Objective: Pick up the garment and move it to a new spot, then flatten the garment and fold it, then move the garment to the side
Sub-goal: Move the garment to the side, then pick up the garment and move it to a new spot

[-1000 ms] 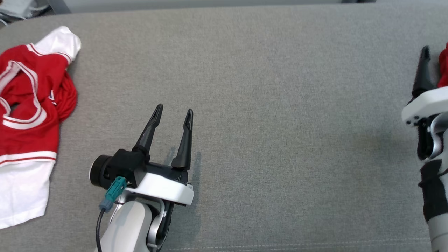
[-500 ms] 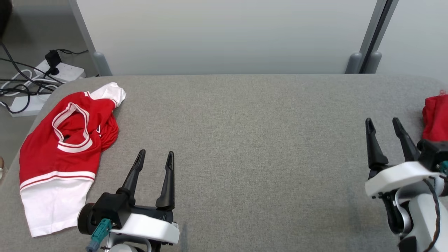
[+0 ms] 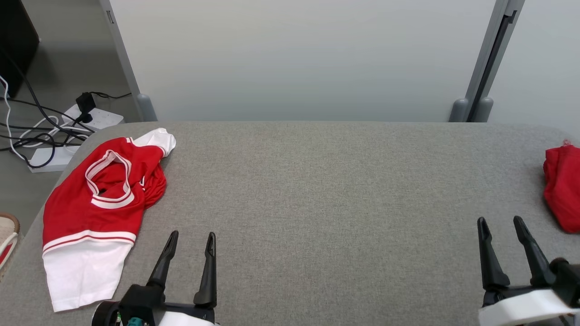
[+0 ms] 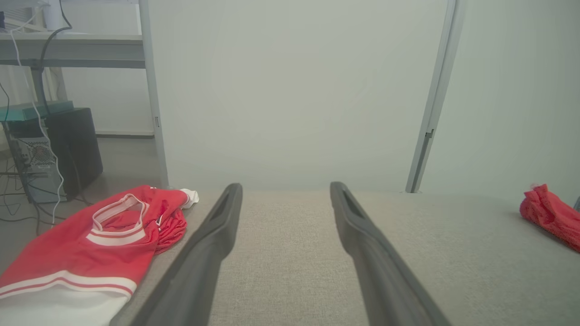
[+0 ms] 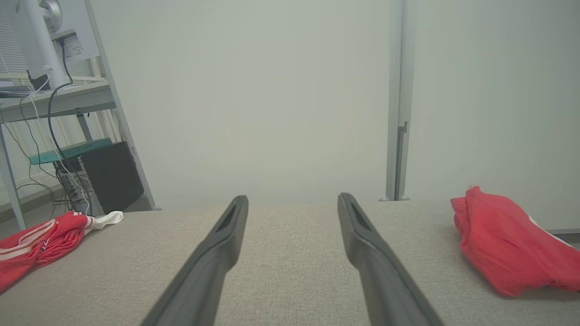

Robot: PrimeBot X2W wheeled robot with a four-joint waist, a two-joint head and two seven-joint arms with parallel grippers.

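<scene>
**Setting:** indoor robotics lab or test bay, office-type fittings

**Evidence:**
- Work surface (image 3: 317, 203): broad top covered in grey woven fabric with rounded far corners, spanning the head view from 9 to 3 o'clock
- Partition panels (image 3: 294, 59): plain pale screens along the far edge at 12 o'clock, held by grey metal posts (image 3: 487, 59) on round feet
- Power strip (image 3: 93, 118): white, on the grey floor at 10 o'clock, among loose black and white cables (image 3: 27, 136)
- Computer tower (image 4: 68, 149): black, on the floor at 9 o'clock in the left wrist view
- Desk (image 4: 72, 50): grey, at 10 o'clock above the tower, with wires hanging from it
- Monitor pole (image 5: 36, 40): pale, at 10 o'clock in the right wrist view
</scene>
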